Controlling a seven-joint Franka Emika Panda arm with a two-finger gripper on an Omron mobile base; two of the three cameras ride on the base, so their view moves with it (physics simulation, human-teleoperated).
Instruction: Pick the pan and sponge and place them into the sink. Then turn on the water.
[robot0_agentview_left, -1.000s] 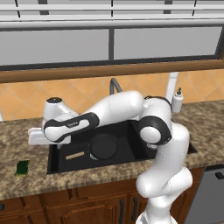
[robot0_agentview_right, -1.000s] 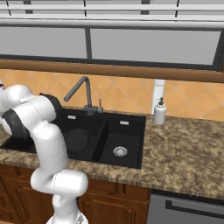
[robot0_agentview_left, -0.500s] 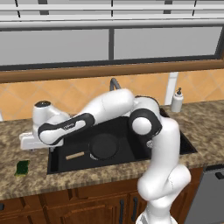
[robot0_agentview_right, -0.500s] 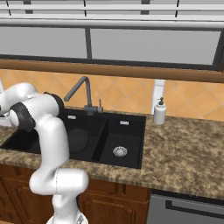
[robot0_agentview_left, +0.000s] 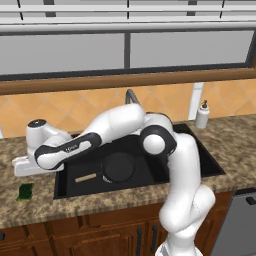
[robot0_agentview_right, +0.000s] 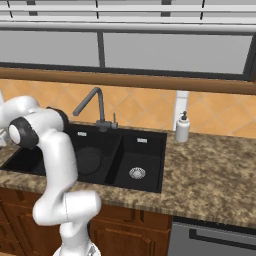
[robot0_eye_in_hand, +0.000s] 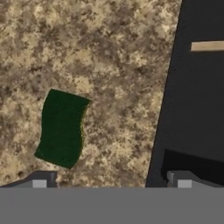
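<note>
Claw (robot0_eye_in_hand: 111, 180) is hanging wide open with nothing in it, pointing down at the tabletop (robot0_eye_in_hand: 109, 52) right by the sink's (robot0_eye_in_hand: 192, 109) edge. One fingertip sits over the granite, the other over the black basin, so it isn't lined up yet. Sponge (robot0_eye_in_hand: 61, 127) lies flat on the stone, off to the side of the claw's centre, away from the sink, apart from both fingers. My guess is the arm needs to slide that way before it can drop and pinch it. Pan (robot0_agentview_left: 119, 167) is already down in the big basin, wooden handle (robot0_agentview_left: 85, 178) poking toward the claw's side, so that half looks done. Faucet (robot0_agentview_right: 92, 106) has no water running from it.
</note>
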